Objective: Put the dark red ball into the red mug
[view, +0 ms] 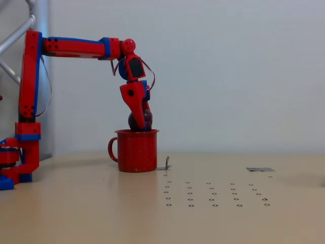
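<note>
In the fixed view, the red and blue arm reaches out from its base at the left edge, runs level across the top of the frame, and bends down at the wrist so that its red two-finger end effector [140, 122] points at the mouth of the red enamel mug [137, 151] with a rolled rim and a loop handle.

The glossy maroon, plum-like ball [147, 119] sits between the fingers, directly above the mug's opening. A red finger [135, 108] crosses in front of the ball's left half, so the right half and a sliver at the far left show. The ball's underside is level with the rolled rim, touching it or just dipping inside — the rim hides the exact meeting point. The fingers stand about one ball-width apart and appear closed against the sphere; the far finger is hidden behind the ball.

The mug stands upright on the pale beige table [76, 208], with its handle turned to the left of the picture, toward the arm's base. It is near the arm's upright post but apart from it.

Just to the right of the mug's foot, a small grey piece stands up from the table [167, 163] — too small to identify. Further right lies a flat grey patch [260, 169], and in front of both a grid of small dark ring marks [213, 193] spreads over the tabletop.
</note>
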You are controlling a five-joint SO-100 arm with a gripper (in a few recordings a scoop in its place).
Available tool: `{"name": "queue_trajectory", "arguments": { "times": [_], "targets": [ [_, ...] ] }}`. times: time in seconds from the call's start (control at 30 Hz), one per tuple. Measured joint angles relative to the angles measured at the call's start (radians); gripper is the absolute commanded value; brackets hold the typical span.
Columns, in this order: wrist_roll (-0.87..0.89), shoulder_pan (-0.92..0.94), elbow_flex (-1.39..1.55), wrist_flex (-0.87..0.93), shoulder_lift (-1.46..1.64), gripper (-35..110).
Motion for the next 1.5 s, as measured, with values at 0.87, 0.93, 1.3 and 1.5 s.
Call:
{"name": "queue_trajectory", "arguments": {
  "times": [0.87, 0.93, 1.3, 1.5],
  "targets": [
    [-0.152, 0.029, -0.049, 0.115, -0.008, 27],
    [-0.206, 0.038, -0.049, 0.155, -0.008, 29],
    [-0.236, 0.081, -0.051, 0.204, -0.006, 42],
    [-0.267, 0.089, -0.051, 0.164, -0.003, 33]
  ]
}}
